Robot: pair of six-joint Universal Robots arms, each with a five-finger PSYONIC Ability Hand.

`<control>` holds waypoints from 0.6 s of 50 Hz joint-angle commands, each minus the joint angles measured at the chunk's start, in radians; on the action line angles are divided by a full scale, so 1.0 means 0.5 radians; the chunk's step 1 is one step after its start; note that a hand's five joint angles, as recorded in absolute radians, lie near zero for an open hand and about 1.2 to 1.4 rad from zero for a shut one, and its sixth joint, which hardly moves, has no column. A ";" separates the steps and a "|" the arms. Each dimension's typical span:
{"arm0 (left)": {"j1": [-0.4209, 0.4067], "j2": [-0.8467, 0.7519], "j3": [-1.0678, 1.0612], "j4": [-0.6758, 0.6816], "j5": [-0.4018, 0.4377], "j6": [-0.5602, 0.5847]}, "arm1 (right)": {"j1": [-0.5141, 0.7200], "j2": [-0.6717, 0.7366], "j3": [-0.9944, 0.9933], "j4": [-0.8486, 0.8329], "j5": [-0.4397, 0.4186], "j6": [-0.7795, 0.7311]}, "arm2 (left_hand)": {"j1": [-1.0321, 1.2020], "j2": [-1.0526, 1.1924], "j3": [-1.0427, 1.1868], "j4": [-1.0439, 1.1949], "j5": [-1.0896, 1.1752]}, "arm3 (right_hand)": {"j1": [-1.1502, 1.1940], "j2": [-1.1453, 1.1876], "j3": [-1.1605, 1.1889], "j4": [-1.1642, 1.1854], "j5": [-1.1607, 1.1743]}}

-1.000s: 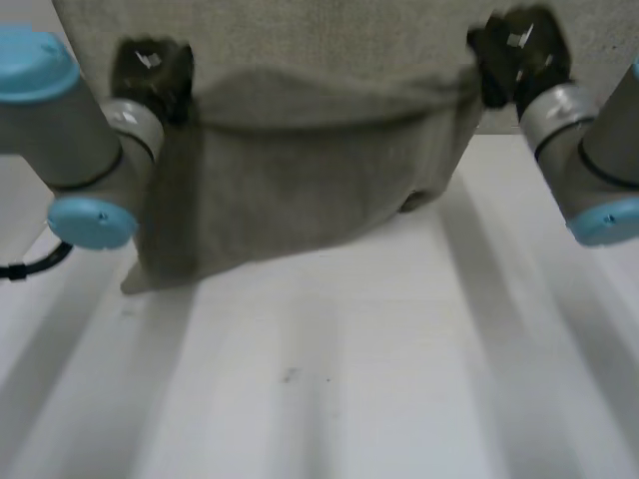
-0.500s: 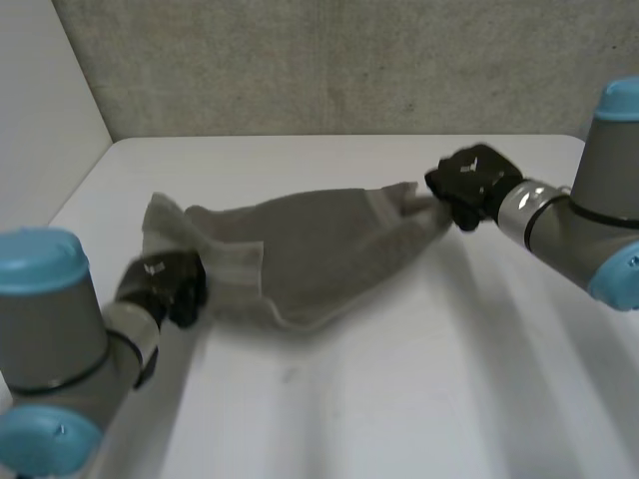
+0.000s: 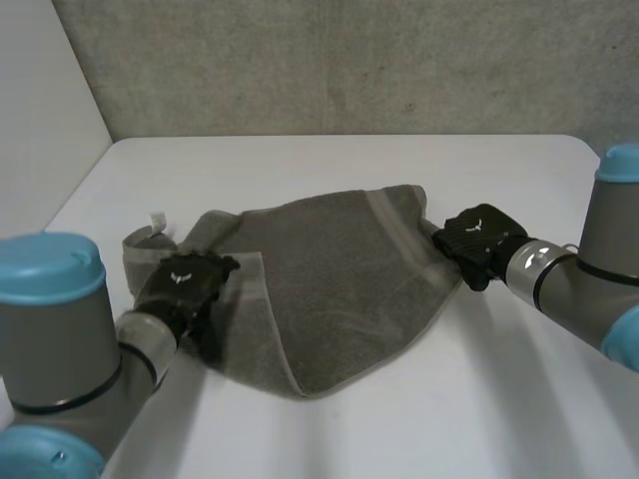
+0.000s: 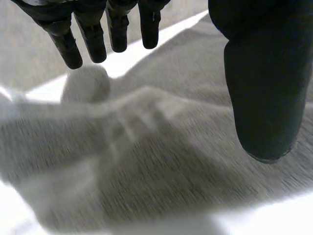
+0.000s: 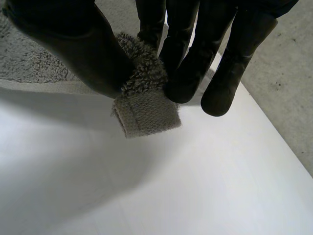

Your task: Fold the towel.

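One grey towel [image 3: 329, 279] lies rumpled on the white table [image 3: 449, 419] between two hands. The left hand [image 3: 185, 284] sits over its left edge, fingers straight, gripping nothing; the right hand [image 3: 477, 239] pinches its right corner between thumb and fingers.

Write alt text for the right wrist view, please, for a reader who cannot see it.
The right hand pinches a corner of the grey towel between thumb and fingers, over the white table.
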 commanded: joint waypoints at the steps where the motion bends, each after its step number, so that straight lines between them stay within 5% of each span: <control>1: -0.014 -0.220 0.391 0.009 0.191 0.430 | -0.018 -0.012 0.146 -0.117 -0.008 -0.005 | 0.023 0.035 0.030 0.031 0.001 | 0.135 0.147 0.101 0.112 0.130; 11: -0.001 -0.691 1.012 -0.123 0.404 0.787 | -0.018 -0.006 0.180 -0.139 -0.038 -0.002 | 0.047 0.059 0.053 0.055 0.025 | 0.135 0.147 0.101 0.112 0.130; 21: 0.017 -1.215 1.735 -0.635 0.517 1.087 | -0.018 -0.006 0.186 -0.142 -0.054 -0.002 | 0.346 0.358 0.353 0.354 0.324 | 0.135 0.147 0.101 0.112 0.130; 30: 0.023 -1.375 1.941 -0.829 0.526 1.189 | -0.018 0.013 0.195 -0.182 -0.054 -0.002 | 0.575 0.587 0.582 0.583 0.553 | 0.135 0.147 0.101 0.112 0.130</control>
